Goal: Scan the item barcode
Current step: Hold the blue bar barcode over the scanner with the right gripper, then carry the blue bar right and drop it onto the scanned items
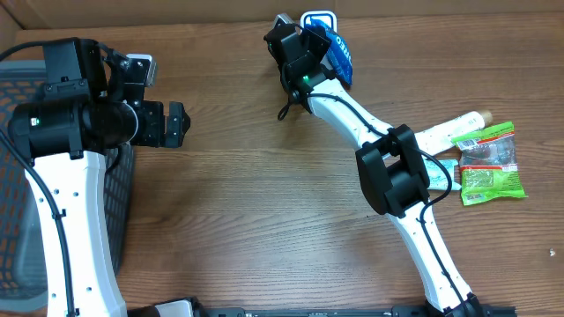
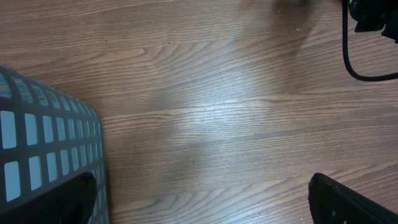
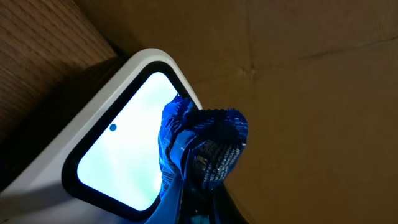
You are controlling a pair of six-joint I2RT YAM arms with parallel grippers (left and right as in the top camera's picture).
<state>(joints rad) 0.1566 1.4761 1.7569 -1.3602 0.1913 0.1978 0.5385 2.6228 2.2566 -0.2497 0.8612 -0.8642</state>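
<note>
The right gripper (image 1: 319, 46) sits at the top centre of the overhead view, clamped tight on a crinkled blue packet (image 1: 341, 55); the packet hangs just in front of the scanner (image 1: 317, 16), whose white-rimmed window glows pale blue at the left of the right wrist view; brown cardboard (image 3: 311, 93) stands behind. At the upper left the left gripper (image 1: 182, 121) hovers over bare wooden table (image 1: 247, 202), its jaws wide apart and holding nothing; a dark mesh basket (image 1: 18, 176) lies beside that arm. Green packets (image 1: 490, 163) and a white bottle (image 1: 449, 132) lie at the right edge.
</note>
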